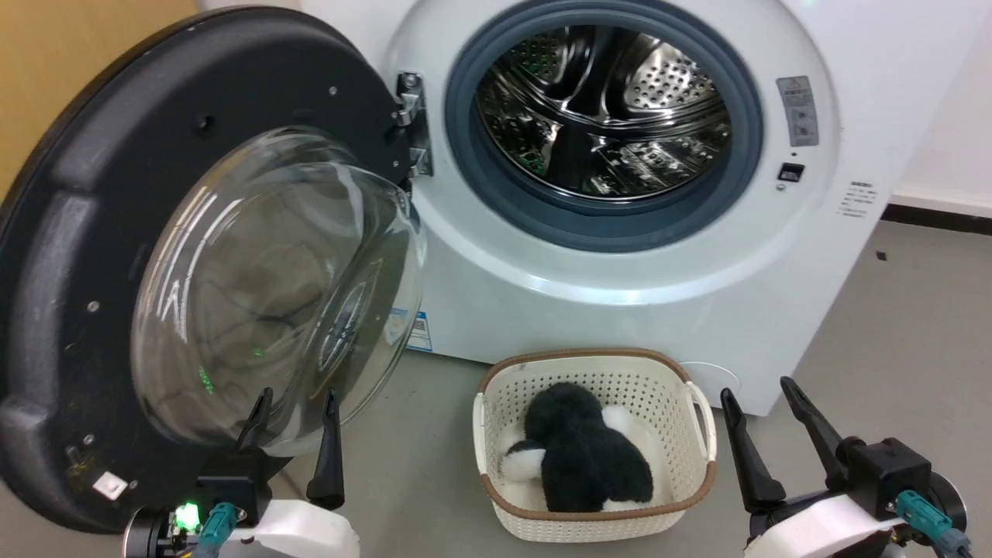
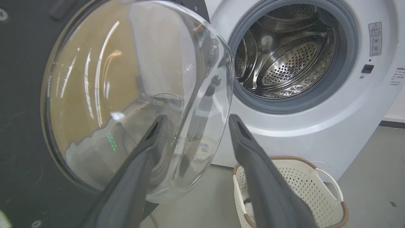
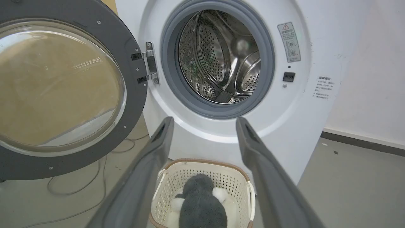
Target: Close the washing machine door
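The washing machine door (image 1: 85, 256) stands swung wide open at the left, black-rimmed with a bulging clear glass bowl (image 1: 279, 287); it hangs on a steel hinge (image 1: 411, 116). The white washing machine (image 1: 620, 256) shows its steel perforated drum (image 1: 604, 108) inside a grey rubber gasket. My left gripper (image 1: 298, 403) is open just below the glass bowl, fingers pointing up at it; in the left wrist view the door (image 2: 22, 126) fills the left and my left gripper (image 2: 196, 118) is empty. My right gripper (image 1: 759, 391) is open at the lower right, empty, apart from the door (image 3: 136, 104).
A cream perforated basket (image 1: 496, 395) with a brown rim stands on the grey floor before the machine, holding a black and white plush toy (image 1: 581, 457). A thin cable (image 3: 79, 190) lies on the floor under the door. A white wall with a dark skirting (image 1: 938, 213) runs at the right.
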Available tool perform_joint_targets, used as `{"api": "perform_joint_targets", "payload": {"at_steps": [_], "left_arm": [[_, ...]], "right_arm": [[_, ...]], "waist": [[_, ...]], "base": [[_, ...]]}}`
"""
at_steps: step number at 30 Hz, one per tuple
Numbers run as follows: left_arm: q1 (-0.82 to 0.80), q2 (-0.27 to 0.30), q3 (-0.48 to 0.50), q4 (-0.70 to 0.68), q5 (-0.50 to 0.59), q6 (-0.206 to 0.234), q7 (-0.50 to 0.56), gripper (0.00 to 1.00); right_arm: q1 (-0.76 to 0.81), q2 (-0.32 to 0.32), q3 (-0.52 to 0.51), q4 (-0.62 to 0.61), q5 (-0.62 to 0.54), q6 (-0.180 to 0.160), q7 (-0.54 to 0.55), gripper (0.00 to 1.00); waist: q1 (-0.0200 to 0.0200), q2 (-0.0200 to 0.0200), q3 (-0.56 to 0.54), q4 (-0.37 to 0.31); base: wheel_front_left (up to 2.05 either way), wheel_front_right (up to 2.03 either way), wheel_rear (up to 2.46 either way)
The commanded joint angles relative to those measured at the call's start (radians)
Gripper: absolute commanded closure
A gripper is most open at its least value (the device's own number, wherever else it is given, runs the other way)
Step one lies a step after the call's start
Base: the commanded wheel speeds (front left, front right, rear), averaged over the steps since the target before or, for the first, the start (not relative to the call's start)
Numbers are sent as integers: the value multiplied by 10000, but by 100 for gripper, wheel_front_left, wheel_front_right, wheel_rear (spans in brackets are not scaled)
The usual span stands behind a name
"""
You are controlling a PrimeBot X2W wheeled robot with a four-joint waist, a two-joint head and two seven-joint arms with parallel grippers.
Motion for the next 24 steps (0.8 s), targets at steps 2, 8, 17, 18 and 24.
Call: {"api": "perform_joint_targets", "payload": {"at_steps": [2, 8, 17, 18, 24], "left_arm": [[150, 2, -4, -5, -68, 49, -117, 0], [205, 2, 25, -100, -148, 152, -243, 0], [349, 2, 75, -270, -317, 341, -430, 0], [359, 2, 82, -293, -336, 364, -451, 0], [445, 2, 117, -452, -443, 516, -577, 0]], "right_arm": [[98, 21, 95, 35, 145, 3, -114, 0], [-17, 24, 264, 185, 206, 4, -240, 0], [-226, 28, 567, 449, 307, 4, -427, 0], [-260, 28, 604, 480, 314, 4, -448, 0], [-457, 30, 842, 626, 411, 5, -574, 0]], "waist": [[0, 0, 0, 175], [0, 0, 57, 471], [0, 0, 127, 897], [0, 0, 134, 944], [0, 0, 177, 1224]], "base": [[0, 0, 0], [0, 0, 0], [0, 0, 0], [0, 0, 0], [0, 0, 0]]}}
